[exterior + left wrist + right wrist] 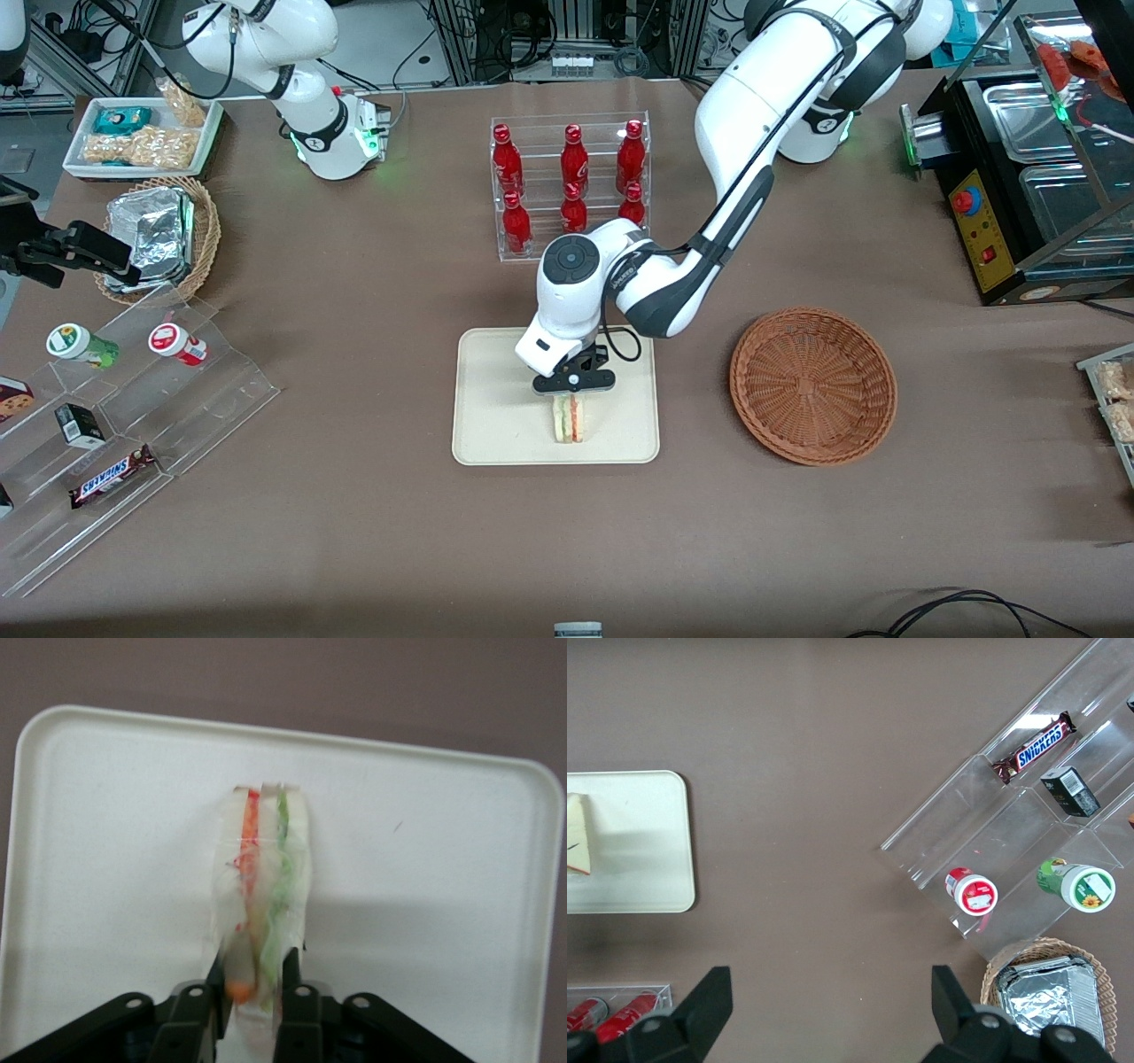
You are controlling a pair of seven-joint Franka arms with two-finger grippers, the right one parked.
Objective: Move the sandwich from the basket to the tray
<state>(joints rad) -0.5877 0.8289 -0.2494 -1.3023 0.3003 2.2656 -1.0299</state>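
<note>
The sandwich (569,418) (261,877), a wrapped wedge with orange-red and green filling, stands on edge over the middle of the cream tray (496,425) (425,868). I cannot tell if it touches the tray. My left gripper (571,397) (252,979) is above the tray, shut on the sandwich's upper end, with one black finger pressed against each bread face. The reddish-brown wicker basket (813,385) sits empty beside the tray, toward the working arm's end of the table. In the right wrist view the sandwich (576,833) shows at the picture's left edge.
A clear rack of red bottles (571,182) stands farther from the front camera than the tray. A tan basket of foil packets (159,235), a stepped acrylic shelf of snacks (115,399) and a white snack tray (142,137) lie toward the parked arm's end. A black appliance (1028,177) stands at the working arm's end.
</note>
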